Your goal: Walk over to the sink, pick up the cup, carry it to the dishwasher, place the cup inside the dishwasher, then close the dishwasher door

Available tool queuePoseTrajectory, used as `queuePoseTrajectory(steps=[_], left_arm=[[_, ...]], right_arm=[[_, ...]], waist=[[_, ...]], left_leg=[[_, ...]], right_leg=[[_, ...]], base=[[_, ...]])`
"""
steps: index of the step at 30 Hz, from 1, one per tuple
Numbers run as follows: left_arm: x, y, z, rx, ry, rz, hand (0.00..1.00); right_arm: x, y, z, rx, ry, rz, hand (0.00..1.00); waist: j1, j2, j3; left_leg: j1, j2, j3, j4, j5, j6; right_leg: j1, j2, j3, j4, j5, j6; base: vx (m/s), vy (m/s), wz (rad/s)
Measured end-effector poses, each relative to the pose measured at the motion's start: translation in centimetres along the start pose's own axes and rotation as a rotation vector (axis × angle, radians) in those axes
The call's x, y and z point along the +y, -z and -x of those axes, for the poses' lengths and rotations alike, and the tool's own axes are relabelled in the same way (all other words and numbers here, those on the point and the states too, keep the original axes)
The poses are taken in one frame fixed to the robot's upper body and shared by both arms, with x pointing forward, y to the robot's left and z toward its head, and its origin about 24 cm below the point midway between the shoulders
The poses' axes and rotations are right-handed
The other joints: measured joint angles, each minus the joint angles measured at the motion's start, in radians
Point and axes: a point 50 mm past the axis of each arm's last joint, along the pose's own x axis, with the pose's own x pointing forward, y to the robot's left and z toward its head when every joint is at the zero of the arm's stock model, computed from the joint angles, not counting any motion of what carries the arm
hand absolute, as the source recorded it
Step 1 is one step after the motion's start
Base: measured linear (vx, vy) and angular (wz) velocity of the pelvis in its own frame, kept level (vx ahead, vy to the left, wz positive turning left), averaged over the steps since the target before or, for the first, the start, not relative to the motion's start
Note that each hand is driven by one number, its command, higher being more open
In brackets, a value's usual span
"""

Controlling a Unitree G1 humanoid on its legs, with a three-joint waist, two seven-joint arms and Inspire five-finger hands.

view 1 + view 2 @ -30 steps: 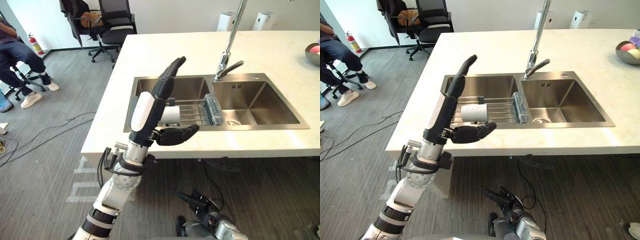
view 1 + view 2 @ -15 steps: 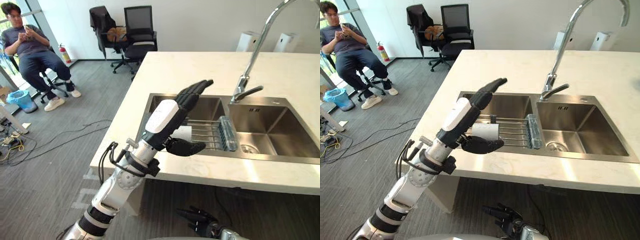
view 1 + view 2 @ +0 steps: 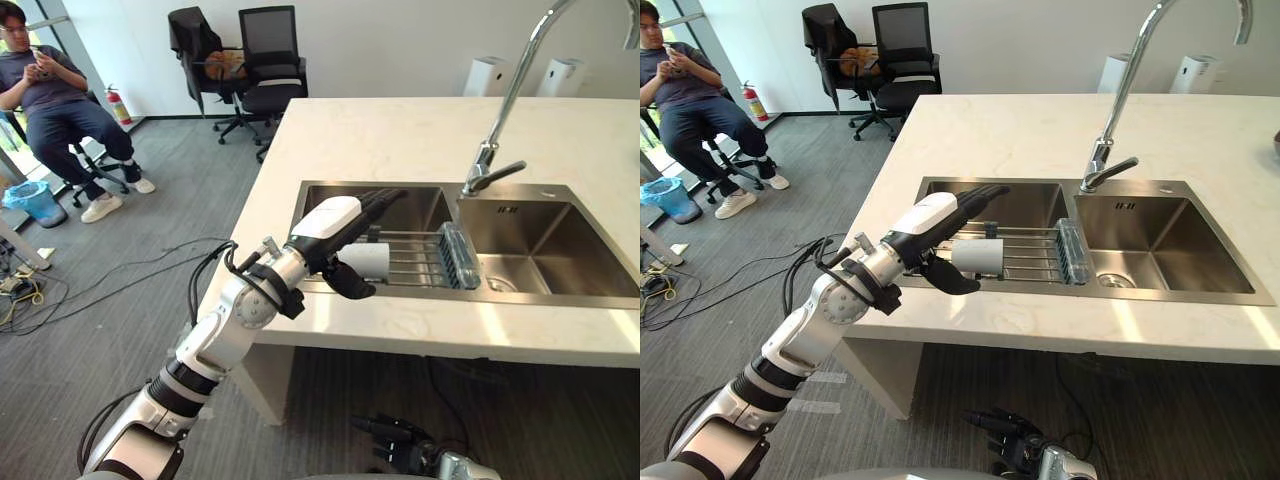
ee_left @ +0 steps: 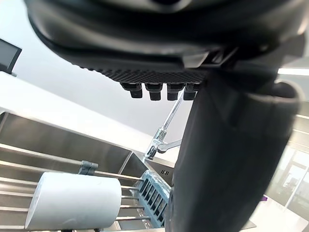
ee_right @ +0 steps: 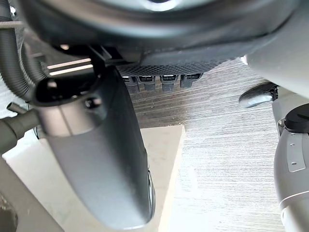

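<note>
Cup [image 3: 978, 257] is lying on its side on the wire rack [image 3: 1030, 255] that spans the left basin [image 3: 1025, 205] of the double sink, toward the rack's near-left part. So it's in the sink area, not in either hand.

Left hand [image 3: 330, 218] is right on top of it: fingers stretched out straight above the cup, thumb [image 3: 345, 280] hanging down on the near side, so the grip is spread wide with the cup still outside the gap. In the left wrist view the cup [image 4: 72, 200] shows past the fingers with daylight around it, so I wouldn't call it gripped. Can't tell if the thumb touches it.

What's around: a small clip on the rack just behind the cup, and a clear bluish ridged piece [image 3: 458, 255] at the rack's right end, apart from the cup. The faucet [image 3: 485, 158] stands behind the divider between the basins, well clear to the right. The light countertop [image 3: 400, 135] has two white units [image 3: 487, 75] at its far edge.

Right hand [image 3: 400, 448] hangs low near the floor, fingers loose and holding nothing.

Farther off on the left, a person [image 3: 45, 95] sits by a blue bin [image 3: 25, 200], with a fire extinguisher [image 3: 112, 103] and office chairs [image 3: 265, 60] near the wall.
</note>
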Motion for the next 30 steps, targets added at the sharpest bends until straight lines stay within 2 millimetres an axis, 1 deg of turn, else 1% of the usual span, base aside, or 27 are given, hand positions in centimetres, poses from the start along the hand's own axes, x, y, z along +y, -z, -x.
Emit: queuePoseTrajectory(steps=[1, 3, 5, 8, 10, 12, 14, 15, 17, 20, 22, 24, 30], left_arm=[[0.1, 0.9, -0.4, 0.043, 0.010, 0.011, 1.00], [0.6, 2.1, -1.1, 0.099, 0.020, 0.011, 1.00], [1.3, 2.3, -1.2, 0.112, 0.015, -0.011, 1.00], [2.3, 1.4, -1.9, 0.080, 0.010, -0.045, 1.00], [3.3, 0.2, -3.0, 0.046, 0.032, -0.090, 1.00], [3.9, -0.2, -3.8, 0.043, 0.055, -0.118, 1.00], [4.8, 0.0, -4.4, 0.065, 0.085, -0.094, 1.00], [4.9, 0.2, -4.5, 0.076, 0.097, -0.085, 1.00], [5.1, 1.1, -5.0, 0.131, 0.160, -0.049, 1.00], [5.0, 2.5, -4.7, 0.193, 0.215, 0.005, 1.00], [5.0, 3.1, -4.6, 0.217, 0.227, 0.018, 1.00], [5.0, 3.5, -4.6, 0.238, 0.248, 0.049, 1.00], [5.7, 4.2, -4.7, 0.281, 0.262, 0.043, 1.00]], right_arm=[[-0.1, -0.1, 0.1, -0.002, 0.001, -0.004, 1.00], [-0.4, -0.3, 0.3, -0.014, 0.001, -0.014, 1.00], [-0.4, -0.6, 0.4, -0.027, -0.005, -0.019, 1.00], [-0.7, -0.8, 0.5, -0.032, -0.003, -0.023, 1.00], [-0.7, -0.8, 0.5, -0.033, -0.006, -0.025, 1.00], [-0.7, -0.8, 0.5, -0.032, -0.009, -0.026, 1.00], [-0.6, -0.9, 0.5, -0.034, -0.021, -0.025, 1.00], [-0.5, -0.9, 0.5, -0.036, -0.026, -0.025, 1.00], [-0.7, -1.1, 0.6, -0.046, -0.036, -0.041, 1.00], [-0.7, -1.3, 0.7, -0.062, -0.051, -0.051, 1.00], [-0.7, -1.4, 0.8, -0.067, -0.059, -0.050, 1.00], [-0.7, -1.5, 0.8, -0.072, -0.066, -0.055, 1.00], [-0.7, -1.6, 0.9, -0.082, -0.078, -0.055, 1.00]], waist=[[-0.002, -0.002, 0.002], [-0.010, -0.001, 0.008], [-0.025, -0.003, 0.015], [-0.028, -0.002, 0.018], [-0.032, -0.002, 0.019], [-0.034, -0.001, 0.019], [-0.052, 0.000, 0.020], [-0.054, 0.000, 0.020], [-0.062, 0.003, 0.022], [-0.083, 0.007, 0.026], [-0.083, 0.008, 0.027], [-0.085, 0.009, 0.030], [-0.095, 0.015, 0.034]], left_leg=[[-0.003, -0.005, 0.014, 0.003, -0.006, 0.003], [-0.008, -0.012, 0.030, 0.004, -0.008, 0.003], [-0.009, -0.015, 0.034, 0.004, -0.008, 0.004], [-0.008, -0.015, 0.047, 0.004, -0.005, 0.008], [-0.003, -0.017, 0.052, -0.002, -0.005, 0.008], [0.001, -0.019, 0.057, -0.006, -0.005, 0.008], [0.000, -0.023, 0.076, -0.006, -0.009, 0.010], [0.000, -0.024, 0.083, -0.006, -0.010, 0.011], [0.005, -0.027, 0.108, -0.005, -0.017, 0.014], [0.007, -0.028, 0.130, -0.001, -0.024, 0.017], [0.005, -0.029, 0.143, 0.003, -0.026, 0.017], [0.006, -0.031, 0.149, 0.003, -0.026, 0.018], [0.008, -0.033, 0.159, 0.003, -0.027, 0.019]], right_leg=[[0.000, -0.003, 0.012, -0.016, 0.016, 0.004], [-0.005, -0.007, 0.028, -0.030, 0.035, 0.010], [-0.011, -0.008, 0.033, -0.030, 0.040, 0.013], [-0.019, -0.006, 0.046, -0.029, 0.048, 0.010], [-0.020, -0.005, 0.054, -0.029, 0.049, 0.010], [-0.021, -0.005, 0.062, -0.029, 0.050, 0.011], [-0.031, -0.005, 0.080, -0.029, 0.054, 0.016], [-0.034, -0.005, 0.088, -0.029, 0.056, 0.016], [-0.039, -0.003, 0.114, -0.030, 0.063, 0.019], [-0.043, -0.001, 0.134, -0.030, 0.069, 0.021], [-0.051, 0.000, 0.149, -0.030, 0.075, 0.022], [-0.052, 0.000, 0.154, -0.030, 0.077, 0.022], [-0.055, 0.000, 0.166, -0.030, 0.081, 0.024]], base=[[-0.07, 0.045, -0.32], [-0.06, 0.058, -0.24], [-0.02, 0.043, -0.11], [0.03, 0.041, -0.13], [0.03, 0.051, -0.11], [0.01, 0.049, -0.14], [-0.03, 0.050, -0.23], [-0.05, 0.049, -0.31], [-0.06, 0.042, -0.32], [-0.06, 0.029, -0.22], [-0.04, 0.014, -0.20], [-0.05, 0.012, -0.11], [-0.04, 0.015, -0.06]])
